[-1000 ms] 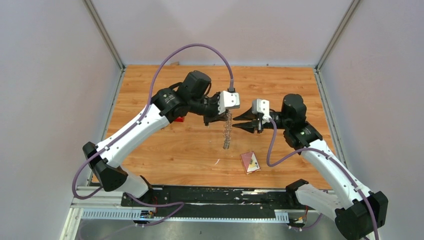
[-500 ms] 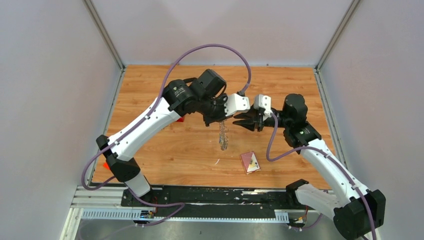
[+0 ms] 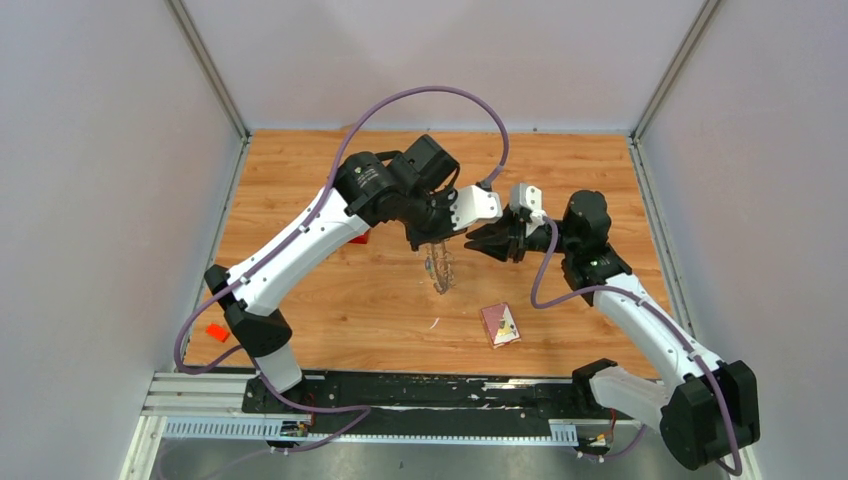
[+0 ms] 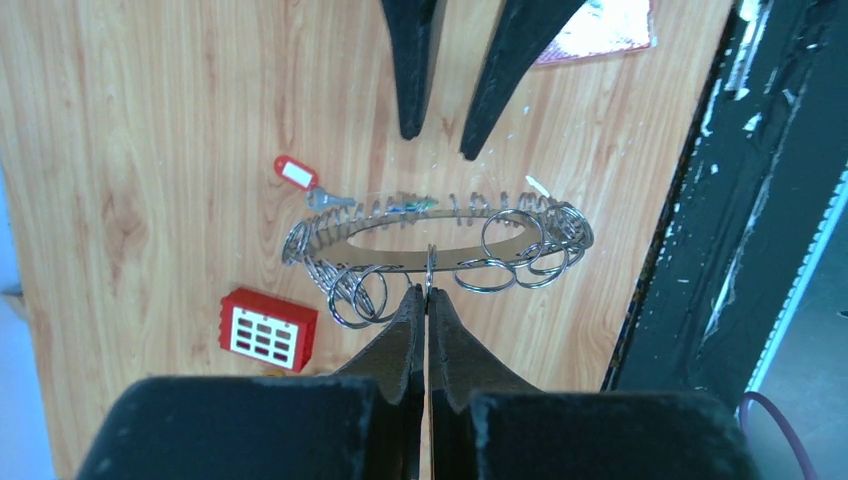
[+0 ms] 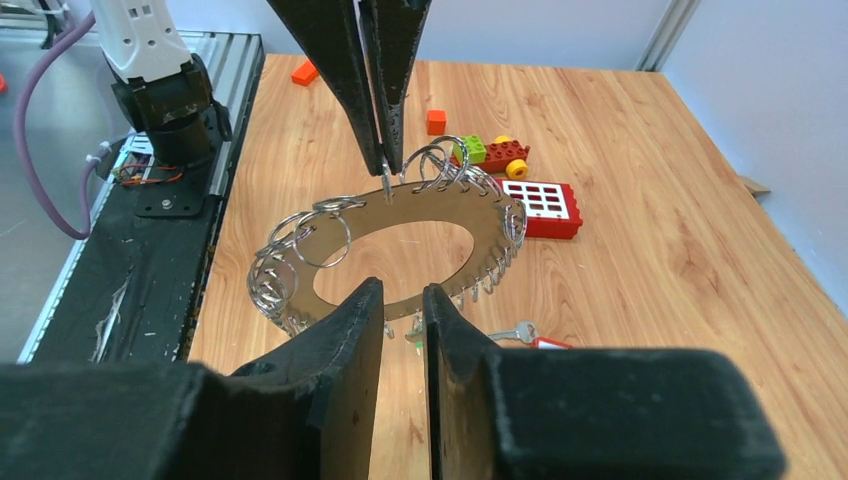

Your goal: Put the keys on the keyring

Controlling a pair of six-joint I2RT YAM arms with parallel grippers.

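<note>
While the left hand (image 4: 427, 295) clamps the keyring (image 5: 482, 235), the right hand (image 5: 403, 292) gapes nearby.

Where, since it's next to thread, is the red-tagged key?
In the left wrist view the red-tagged key lies on the table, left of centre, just beyond the rim of the raised keyring, with the red block close by.

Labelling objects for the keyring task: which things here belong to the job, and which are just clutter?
Job: keyring, clamped in left gripper; red-tagged key on the table.
Clutter: red block with white squares; maroon card; toy bricks; orange cube.
</note>
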